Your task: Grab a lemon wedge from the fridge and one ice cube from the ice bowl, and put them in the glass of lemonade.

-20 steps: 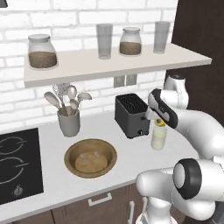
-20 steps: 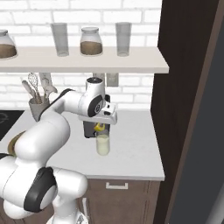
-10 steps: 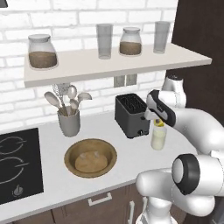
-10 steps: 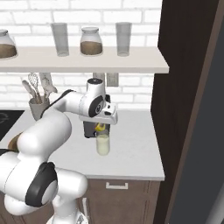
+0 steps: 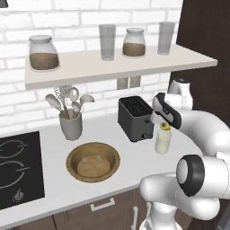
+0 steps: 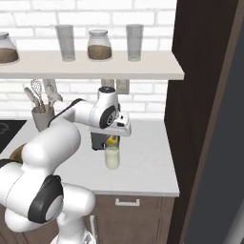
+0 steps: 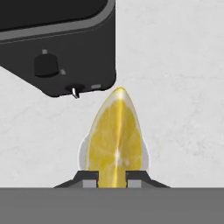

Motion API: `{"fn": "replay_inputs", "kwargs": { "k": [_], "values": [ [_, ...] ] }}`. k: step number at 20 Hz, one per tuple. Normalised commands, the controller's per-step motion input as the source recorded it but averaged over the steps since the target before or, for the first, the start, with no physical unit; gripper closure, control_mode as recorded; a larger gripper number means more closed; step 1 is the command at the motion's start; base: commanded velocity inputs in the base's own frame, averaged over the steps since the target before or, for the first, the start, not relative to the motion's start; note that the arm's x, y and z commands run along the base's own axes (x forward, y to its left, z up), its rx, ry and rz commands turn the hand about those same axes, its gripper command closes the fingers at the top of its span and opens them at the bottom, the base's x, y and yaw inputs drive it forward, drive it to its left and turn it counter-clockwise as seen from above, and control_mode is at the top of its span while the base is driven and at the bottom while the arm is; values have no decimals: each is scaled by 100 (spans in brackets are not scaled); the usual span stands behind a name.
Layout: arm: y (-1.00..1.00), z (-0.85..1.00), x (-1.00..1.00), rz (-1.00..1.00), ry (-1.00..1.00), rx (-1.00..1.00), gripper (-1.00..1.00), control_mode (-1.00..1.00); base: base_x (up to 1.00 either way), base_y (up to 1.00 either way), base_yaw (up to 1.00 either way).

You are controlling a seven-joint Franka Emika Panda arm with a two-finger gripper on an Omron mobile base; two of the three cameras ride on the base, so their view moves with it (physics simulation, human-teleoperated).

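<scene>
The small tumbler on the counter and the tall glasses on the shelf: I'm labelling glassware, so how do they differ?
The small clear tumbler of pale lemonade is short; the tall clear grey glasses stand taller. The tumbler holds pale yellow liquid; the tall glasses look empty. The tumbler stands on the white counter beside the black toaster; the tall glasses stand on the shelf. All are upright.

We see the lemon wedge [image 7: 115, 139], bright yellow with its cut face showing, pinched between the jaws and pointing away from them. Directly beneath the jaws stands the glass of lemonade [image 5: 162, 141], a small clear tumbler of pale liquid, upright on the counter. The ice bowl [image 5: 93, 161], wide, shallow and brown, sits well apart from the jaws.
</scene>
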Motion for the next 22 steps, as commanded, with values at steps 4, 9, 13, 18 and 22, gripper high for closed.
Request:
{"fn": "replay_inputs", "kwargs": {
  "k": [4, 9, 13, 18, 22],
  "values": [
    [0, -13, -14, 0, 0, 0, 100, -100, 0, 0, 0],
    [0, -3, 0, 0, 0, 0, 100, -100, 0, 0, 0],
    [-1, -2, 0, 0, 1, 0, 100, -100, 0, 0, 0],
    [-4, -8, 0, 0, 0, 0, 100, -100, 0, 0, 0],
    [0, -3, 4, 0, 0, 0, 100, -100, 0, 0, 0]
  ]
}}
